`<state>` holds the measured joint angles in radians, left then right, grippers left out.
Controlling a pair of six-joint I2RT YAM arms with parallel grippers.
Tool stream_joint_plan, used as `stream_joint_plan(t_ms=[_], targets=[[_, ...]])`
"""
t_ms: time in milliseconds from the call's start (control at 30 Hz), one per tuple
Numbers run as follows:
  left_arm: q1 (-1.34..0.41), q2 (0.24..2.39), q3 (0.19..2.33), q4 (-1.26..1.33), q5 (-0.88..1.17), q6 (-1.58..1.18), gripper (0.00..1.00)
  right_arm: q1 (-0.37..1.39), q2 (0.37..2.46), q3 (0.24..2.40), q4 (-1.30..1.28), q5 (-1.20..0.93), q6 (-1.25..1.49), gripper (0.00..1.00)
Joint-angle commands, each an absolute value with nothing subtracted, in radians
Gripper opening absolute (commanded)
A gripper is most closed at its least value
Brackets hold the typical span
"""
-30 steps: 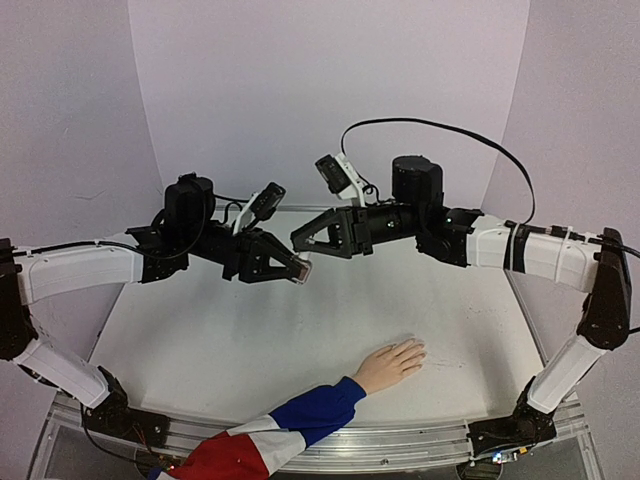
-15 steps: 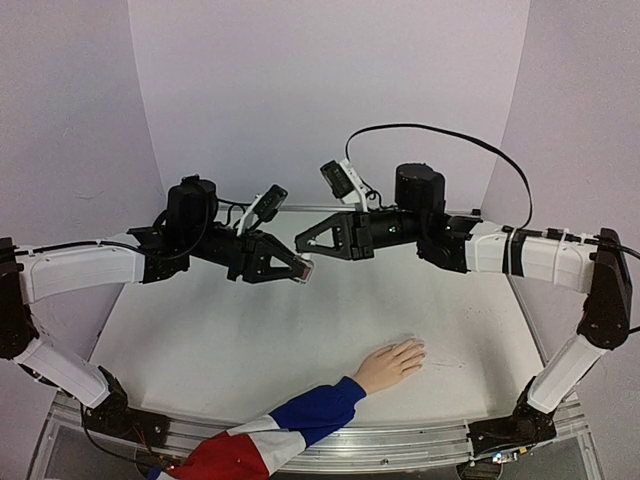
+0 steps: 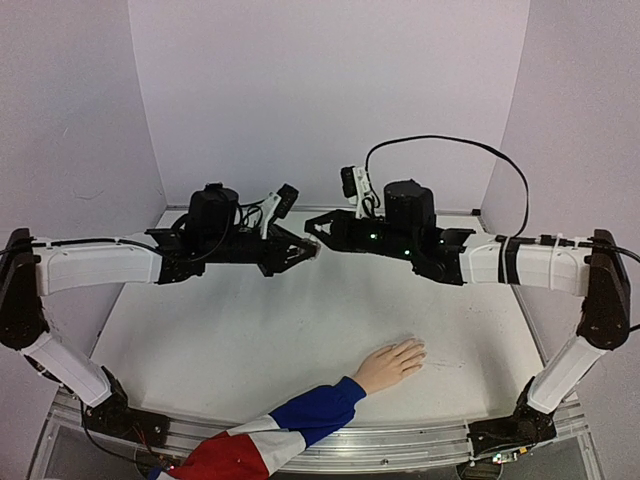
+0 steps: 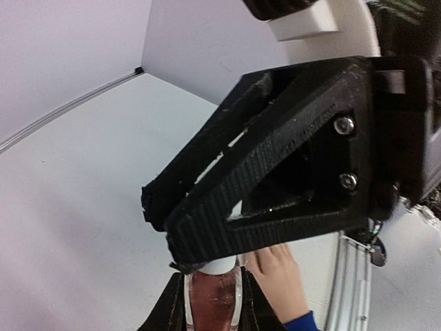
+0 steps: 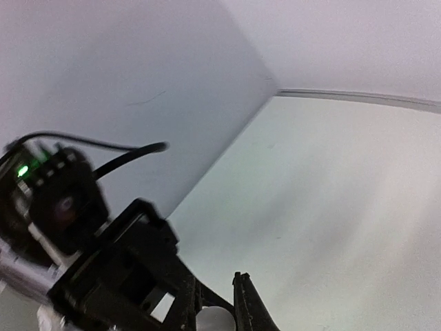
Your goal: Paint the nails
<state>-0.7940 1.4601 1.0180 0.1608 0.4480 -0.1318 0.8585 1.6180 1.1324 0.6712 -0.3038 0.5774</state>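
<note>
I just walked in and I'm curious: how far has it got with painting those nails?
Barely begun. Done: the left gripper holds the pinkish bottle in the air. In hand: the right gripper is shut on its white cap, seemingly to open it. Left: painting the nails of the pale hand.

A white tabletop (image 3: 250,350) stood boxed in by plain, pale lilac surfaces: a back wall (image 3: 330,90), a left wall (image 3: 60,120) and a right wall (image 3: 590,110), meeting its far and side edges. A metal rail (image 3: 420,436) ran along its near edge. The light was soft and even.
</note>
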Motion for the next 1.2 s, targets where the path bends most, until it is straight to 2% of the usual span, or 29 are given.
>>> stream_joint_plan(t_ms=[0,167,300,467,633,800,933,1067,1167], targets=[[-0.752,1.588,1.187,0.378,0.063,-0.081,0.00,1.005,1.703,1.212,0.392,0.162,0.731,0.00],[-0.774,1.743,1.276,0.457,-0.025,-0.061,0.00,1.080,1.836,1.367,0.267,0.403,0.855,0.00],[-0.811,1.796,1.287,0.479,-0.040,-0.050,0.00,1.089,1.864,1.425,0.254,0.422,0.860,0.00],[-0.858,1.756,1.203,0.480,-0.045,-0.023,0.00,1.086,1.808,1.398,0.256,0.417,0.803,0.02],[-0.860,1.655,1.070,0.474,-0.021,-0.066,0.00,1.062,1.703,1.338,0.257,0.336,0.707,0.39],[-0.861,1.546,1.029,0.332,0.046,-0.082,0.00,1.001,1.579,1.265,0.270,0.146,0.585,0.52],[-0.847,1.451,1.020,0.212,0.105,-0.076,0.00,0.974,1.499,1.211,0.301,-0.052,0.451,0.73],[-0.790,1.366,0.998,0.161,0.330,-0.141,0.00,0.910,1.433,1.149,0.369,-0.295,0.385,0.84],[-0.773,1.315,0.993,0.160,0.630,-0.149,0.00,0.861,1.429,1.141,0.431,-0.485,0.383,0.86]])
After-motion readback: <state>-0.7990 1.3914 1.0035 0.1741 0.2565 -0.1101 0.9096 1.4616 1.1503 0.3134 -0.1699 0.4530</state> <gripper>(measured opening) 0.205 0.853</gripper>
